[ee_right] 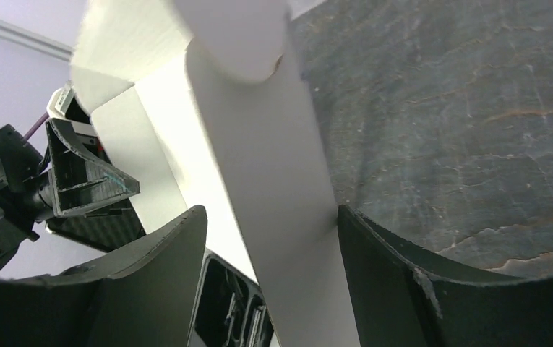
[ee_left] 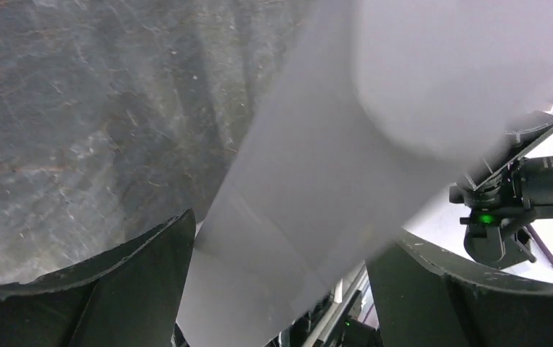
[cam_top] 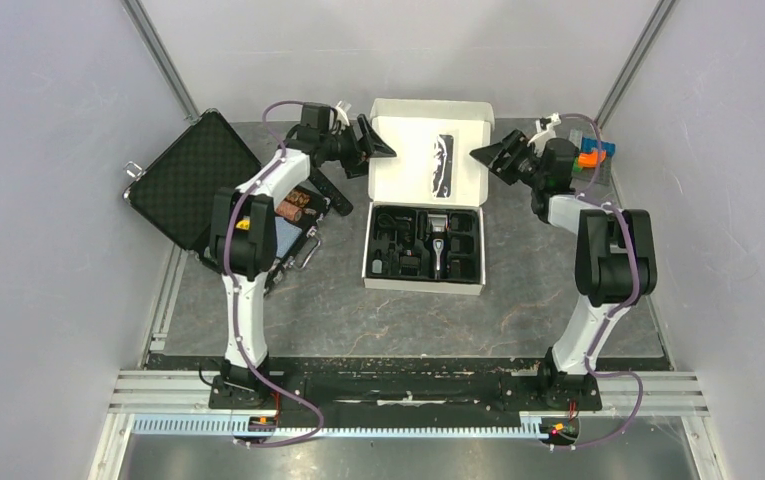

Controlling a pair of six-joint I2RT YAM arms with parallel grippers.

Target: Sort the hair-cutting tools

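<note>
A white box (cam_top: 372, 262) stands mid-table with its lid (cam_top: 428, 150) raised at the back. Its black tray holds several black comb attachments (cam_top: 398, 262) and the silver-and-black clipper (cam_top: 439, 248). My left gripper (cam_top: 378, 145) is open at the lid's left edge. In the left wrist view the white lid (ee_left: 316, 181) runs between the gripper's (ee_left: 288, 238) spread jaws. My right gripper (cam_top: 486, 155) is open at the lid's right edge. In the right wrist view the lid's side (ee_right: 273, 181) lies between the gripper's (ee_right: 272, 217) jaws, against the right finger (ee_right: 389, 275). Tray compartments (ee_right: 237, 311) show below.
An open black case (cam_top: 198, 180) lies at the left with brown rolled items in it and a long black item (cam_top: 328, 190) beside it. Orange and blue small items (cam_top: 593, 152) sit at the back right. Grey walls close in on both sides.
</note>
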